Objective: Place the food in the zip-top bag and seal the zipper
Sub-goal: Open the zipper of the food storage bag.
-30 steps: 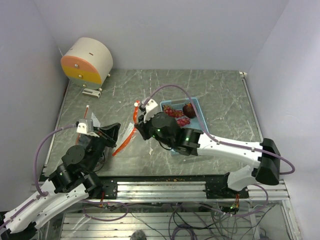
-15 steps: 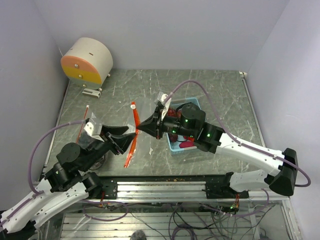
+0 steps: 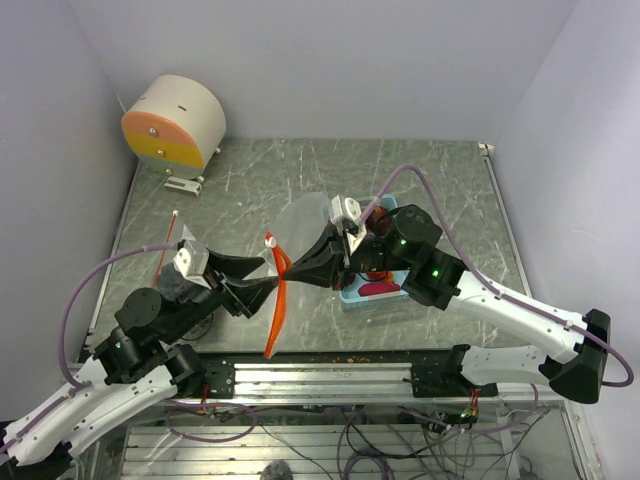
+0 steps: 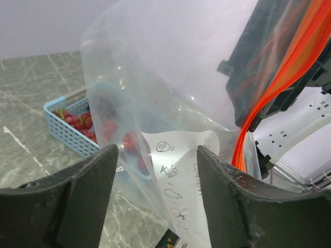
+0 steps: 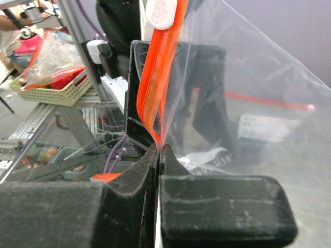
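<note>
the zip-top bag (image 3: 303, 213) is up off the surface (image 3: 455, 190), hanging between the two arms near the middle of the top view. its clear body billows toward the far side and its zipper (image 3: 280, 305) runs as a bent orange-red line down toward the near metal rail. the right gripper (image 3: 290, 264) has its fingers pressed together on the zipper a little below the strip's upper end; from the right wrist the strip rises straight out of the seam between the two pads. the left gripper (image 3: 266, 272) sits just beside it on the other side of the strip with its fingers spread wide. from the left wrist the bag's plastic and a white printed label (image 4: 181, 178) hang in the gap between them (whether either finger brushes the film i cannot tell). the food (image 3: 379, 221) lies in the light blue tray (image 3: 347, 297), which rests on the surface under the right arm's wrist, and the left wrist sees the berries through the clear film. open surface runs along the back wall and down the right side to the metal edge. a round white drum (image 3: 175, 122) with an orange and yellow face fills the far left corner, and a thin red strip (image 3: 166, 245) lies near the left edge, close by the left arm.
</note>
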`<state>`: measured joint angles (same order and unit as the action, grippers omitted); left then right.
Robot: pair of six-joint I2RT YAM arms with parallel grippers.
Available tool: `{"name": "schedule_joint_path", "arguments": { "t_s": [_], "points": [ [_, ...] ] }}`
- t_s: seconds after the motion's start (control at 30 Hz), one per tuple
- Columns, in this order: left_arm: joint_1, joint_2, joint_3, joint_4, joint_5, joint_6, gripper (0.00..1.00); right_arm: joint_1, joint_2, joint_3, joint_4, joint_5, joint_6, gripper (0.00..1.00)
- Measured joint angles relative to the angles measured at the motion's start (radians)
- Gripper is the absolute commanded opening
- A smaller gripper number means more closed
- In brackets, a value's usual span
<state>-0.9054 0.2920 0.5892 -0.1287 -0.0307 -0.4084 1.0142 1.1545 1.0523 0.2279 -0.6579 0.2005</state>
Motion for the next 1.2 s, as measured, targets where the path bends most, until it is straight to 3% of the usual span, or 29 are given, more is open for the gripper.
{"name": "schedule_joint_path", "arguments": {
  "t_s": [0.13,0.17,0.2,0.23,0.27,0.3,0.5,0.7,0.73,0.83,0.93,1.2],
  "points": [
    [0.0,0.028,-0.018,0.043,0.048,-0.015,0.73,-0.001,0.014,0.0,0.015,-0.049,0.002,0.0],
    [0.0,0.04,-0.02,0.057,0.06,-0.016,0.62,-0.001,0.018,0.0,0.017,-0.058,0.003,0.0],
    [0.0,0.051,-0.023,0.069,0.071,-0.019,0.44,-0.001,0.02,0.0,0.019,-0.065,0.003,0.0],
    [0.0,0.061,-0.025,0.081,0.082,-0.023,0.17,-0.001,0.022,0.0,0.021,-0.072,0.004,0.0],
    [0.0,0.074,-0.029,0.1,0.1,-0.02,0.08,-0.001,0.023,0.0,0.023,-0.077,0.005,0.0],
    [0.0,0.083,-0.031,0.111,0.111,-0.029,0.07,-0.001,0.023,0.0,0.023,-0.08,0.005,0.0],
    [0.0,0.109,-0.033,0.133,0.149,-0.014,0.07,-0.001,0.023,0.0,-0.003,-0.024,-0.008,0.0],
    [0.0,0.059,0.016,-0.045,0.006,-0.001,0.07,-0.01,0.021,0.0,-0.106,0.135,-0.054,0.0],
    [0.0,0.046,0.028,-0.072,-0.017,0.0,0.12,-0.011,0.021,0.0,-0.124,0.148,-0.064,0.0],
    [0.0,-0.005,0.062,-0.127,-0.054,0.009,0.41,-0.012,0.021,0.0,-0.148,0.156,-0.087,0.0],
    [0.0,-0.076,0.072,-0.136,-0.06,0.013,0.53,-0.012,0.016,0.0,-0.151,0.129,-0.104,0.0],
    [0.0,-0.181,0.027,-0.016,-0.016,0.007,0.4,-0.012,-0.008,-0.004,-0.142,0.015,-0.115,0.0]
  ]
}}
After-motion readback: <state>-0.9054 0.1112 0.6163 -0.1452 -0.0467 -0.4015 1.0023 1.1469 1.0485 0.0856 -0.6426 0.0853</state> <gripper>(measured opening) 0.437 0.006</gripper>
